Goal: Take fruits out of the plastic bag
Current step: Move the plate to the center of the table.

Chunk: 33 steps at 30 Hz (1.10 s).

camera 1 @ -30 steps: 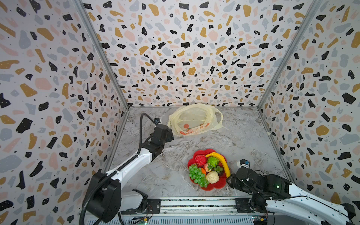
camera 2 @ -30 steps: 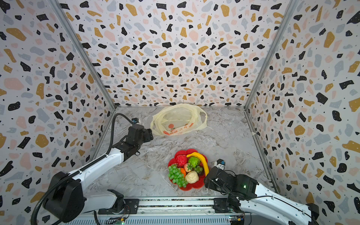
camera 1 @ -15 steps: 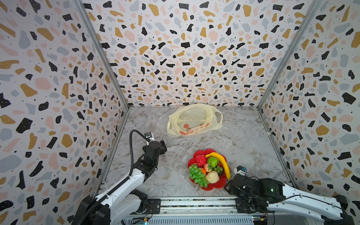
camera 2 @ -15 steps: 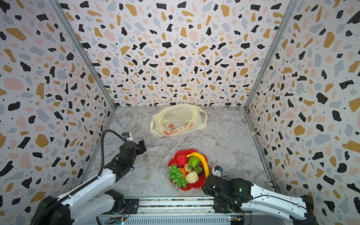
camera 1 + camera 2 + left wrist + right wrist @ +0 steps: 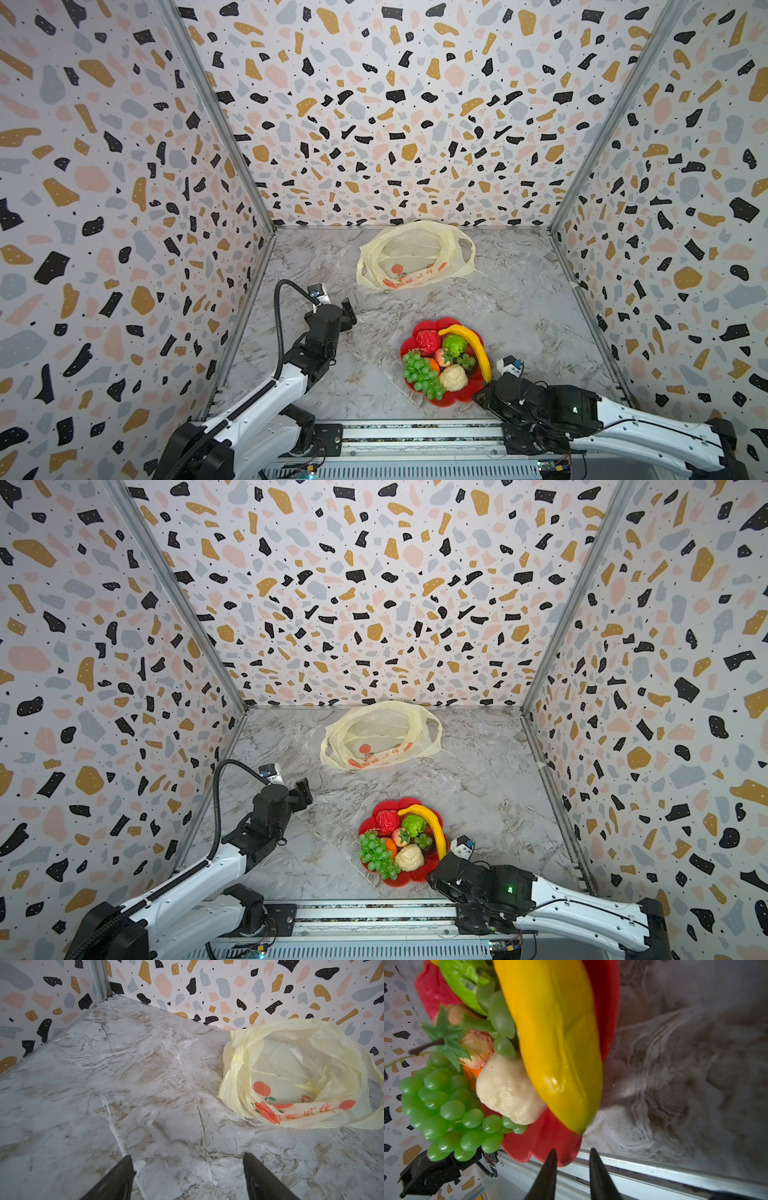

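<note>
At the back of the marble tabletop (image 5: 519,311): plastic bag (image 5: 419,249), slumped, mouth gaping. Toward the front: red dish (image 5: 446,399) heaped with fruits (image 5: 444,361): banana (image 5: 469,345), grape bunch (image 5: 419,374), bumpy red one (image 5: 427,341), green one (image 5: 454,344), strawberry (image 5: 442,357), cream knobbly one (image 5: 454,377), orange (image 5: 434,365). My left gripper (image 5: 187,1155): jaws wide, holding nothing, over bare marble, apart from the bag. My right gripper (image 5: 572,1150): jaws narrow, holding nothing, just beside the dish's front rim.

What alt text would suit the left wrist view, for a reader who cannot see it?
A cream-yellow plastic bag, printed with oranges and red lettering, lies crumpled and open on the grey marble table beside the speckled wall, with no fruit showing inside. In the foreground, the two fingers of the left pincer stand wide apart, holding nothing.
</note>
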Available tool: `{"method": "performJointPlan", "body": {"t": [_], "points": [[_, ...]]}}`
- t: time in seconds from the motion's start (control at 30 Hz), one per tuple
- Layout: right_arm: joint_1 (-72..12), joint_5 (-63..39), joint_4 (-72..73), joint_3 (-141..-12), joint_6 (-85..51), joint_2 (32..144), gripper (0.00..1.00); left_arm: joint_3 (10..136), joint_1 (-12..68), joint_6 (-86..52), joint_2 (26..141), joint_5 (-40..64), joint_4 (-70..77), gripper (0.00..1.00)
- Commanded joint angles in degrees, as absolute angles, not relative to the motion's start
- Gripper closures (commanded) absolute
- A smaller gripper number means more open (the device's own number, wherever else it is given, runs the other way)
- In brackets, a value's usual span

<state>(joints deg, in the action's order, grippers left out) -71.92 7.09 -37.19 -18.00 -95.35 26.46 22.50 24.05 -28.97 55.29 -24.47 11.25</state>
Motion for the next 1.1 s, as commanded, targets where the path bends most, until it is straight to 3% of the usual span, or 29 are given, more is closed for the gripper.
{"method": "performJointPlan", "body": {"t": [0.0, 0.7, 1.07], "points": [[-71.81, 8.92, -35.34, -16.61, -97.66, 24.93, 0.75, 22.18, 23.75, -28.91, 54.54, -24.49, 14.0, 0.18], [-64.73, 4.08, -15.19, -7.68, -100.95, 25.43, 0.85, 21.95, 23.73, -29.27, 54.54, -24.73, 13.97, 0.18], [-53.88, -3.06, -0.67, -10.22, -92.65, 39.64, 0.87, 21.97, 23.74, -29.27, 54.68, -24.72, 13.99, 0.18]]}}
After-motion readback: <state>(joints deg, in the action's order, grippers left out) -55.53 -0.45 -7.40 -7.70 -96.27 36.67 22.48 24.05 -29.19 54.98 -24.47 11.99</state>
